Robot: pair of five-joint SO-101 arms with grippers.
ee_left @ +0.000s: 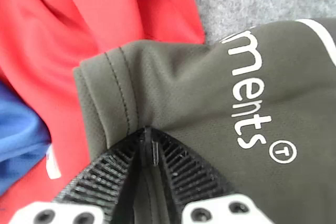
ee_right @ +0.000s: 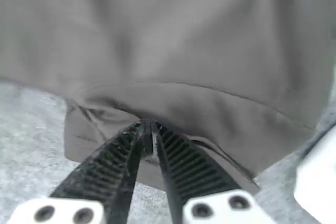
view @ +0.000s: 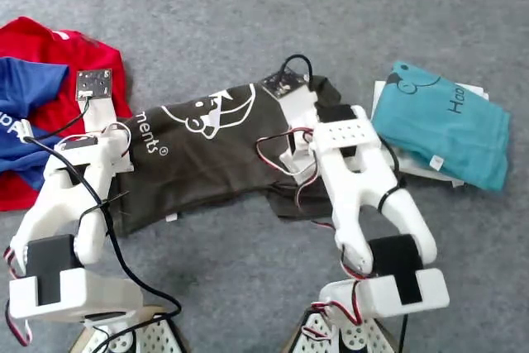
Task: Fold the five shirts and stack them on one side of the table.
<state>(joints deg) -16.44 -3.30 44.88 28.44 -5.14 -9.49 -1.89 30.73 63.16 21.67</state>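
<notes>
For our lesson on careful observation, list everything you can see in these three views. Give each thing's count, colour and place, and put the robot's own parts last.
dark shirt: 1, dark olive-grey with white print, spread across the middle of the table
red shirt: 1, red, at the table's left edge, partly under the dark shirt's left end
blue shirt: 1, blue, on top of the red shirt, far left
teal shirt: 1, teal, folded, on the right
white item: 1, white, flat under the teal shirt; cannot tell if it is a shirt
table: 1, grey cover
left gripper: 1, black, shut on the dark shirt's hemmed left end
right gripper: 1, black, shut at the dark shirt's near edge, toward its right end
</notes>
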